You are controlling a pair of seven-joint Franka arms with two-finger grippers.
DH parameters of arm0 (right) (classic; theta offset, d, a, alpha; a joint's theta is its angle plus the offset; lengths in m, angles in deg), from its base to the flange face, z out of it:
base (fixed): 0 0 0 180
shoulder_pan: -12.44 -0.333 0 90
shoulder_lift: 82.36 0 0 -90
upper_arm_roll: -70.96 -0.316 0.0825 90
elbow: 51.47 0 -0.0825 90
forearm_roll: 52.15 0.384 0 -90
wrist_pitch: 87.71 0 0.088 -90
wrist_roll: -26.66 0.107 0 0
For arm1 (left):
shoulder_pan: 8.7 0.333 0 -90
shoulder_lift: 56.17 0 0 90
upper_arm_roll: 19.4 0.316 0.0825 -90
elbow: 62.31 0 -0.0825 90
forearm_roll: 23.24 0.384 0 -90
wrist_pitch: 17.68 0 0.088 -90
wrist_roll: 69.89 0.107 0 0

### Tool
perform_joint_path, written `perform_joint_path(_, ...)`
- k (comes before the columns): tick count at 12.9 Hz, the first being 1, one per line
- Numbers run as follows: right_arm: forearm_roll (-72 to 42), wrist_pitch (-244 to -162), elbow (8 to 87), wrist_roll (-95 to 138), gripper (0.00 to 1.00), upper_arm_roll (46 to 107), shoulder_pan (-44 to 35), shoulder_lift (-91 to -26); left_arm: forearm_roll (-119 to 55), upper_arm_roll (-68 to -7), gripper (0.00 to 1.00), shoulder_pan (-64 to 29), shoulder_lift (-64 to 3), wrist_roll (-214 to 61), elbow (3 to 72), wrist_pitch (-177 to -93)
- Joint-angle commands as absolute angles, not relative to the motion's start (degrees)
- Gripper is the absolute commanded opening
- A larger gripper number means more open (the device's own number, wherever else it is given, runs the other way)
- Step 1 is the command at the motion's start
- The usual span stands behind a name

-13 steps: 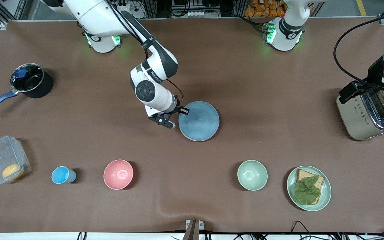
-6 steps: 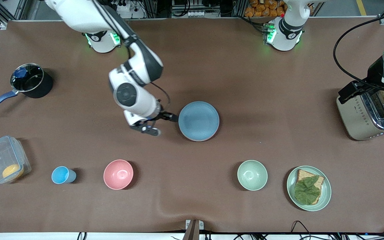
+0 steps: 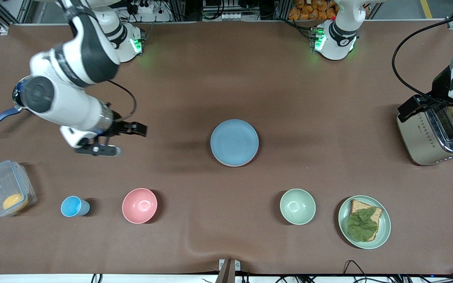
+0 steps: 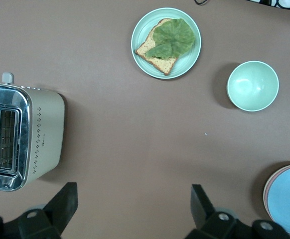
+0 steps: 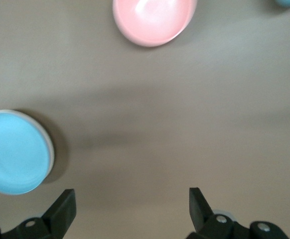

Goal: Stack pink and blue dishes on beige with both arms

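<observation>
The blue plate [image 3: 234,142] tops the plate stack at mid-desk, pink rim [image 4: 266,188] showing beneath. The right gripper [image 3: 121,138], fingers apart and empty, hangs toward the right arm's end from the stack. The left gripper [image 4: 132,206], fingers apart, waits by the toaster [image 3: 435,135].

Stacked plates [image 3: 234,142] mid-table

White arms [image 3: 73,94] with black joints, black cables, black jaws.
</observation>
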State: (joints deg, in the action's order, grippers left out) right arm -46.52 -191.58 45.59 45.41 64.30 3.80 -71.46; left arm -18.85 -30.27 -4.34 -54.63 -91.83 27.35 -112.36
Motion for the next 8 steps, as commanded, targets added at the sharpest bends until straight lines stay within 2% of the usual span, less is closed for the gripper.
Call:
perform_joint_path(1, -51.43, -189.50, 47.59, 38.55, 1.00, 64.62, 7.68, -77.42, -20.08, -30.30, 1.00, -4.04, -55.38, -90.89, 26.46, -111.46)
perform_joint_path(5, -51.97, -184.57, 47.06, 25.99, 1.00, 73.05, 8.31, -81.56, -19.90, -30.48, 1.00, -4.39, -55.12, -90.89, 26.37, -111.46)
perform_joint_path(8, -51.97, -181.14, 46.62, 19.99, 1.00, 75.08, 11.38, -84.64, -19.99, -30.57, 1.00, -4.57, -55.12, -89.14, 26.46, -110.41)
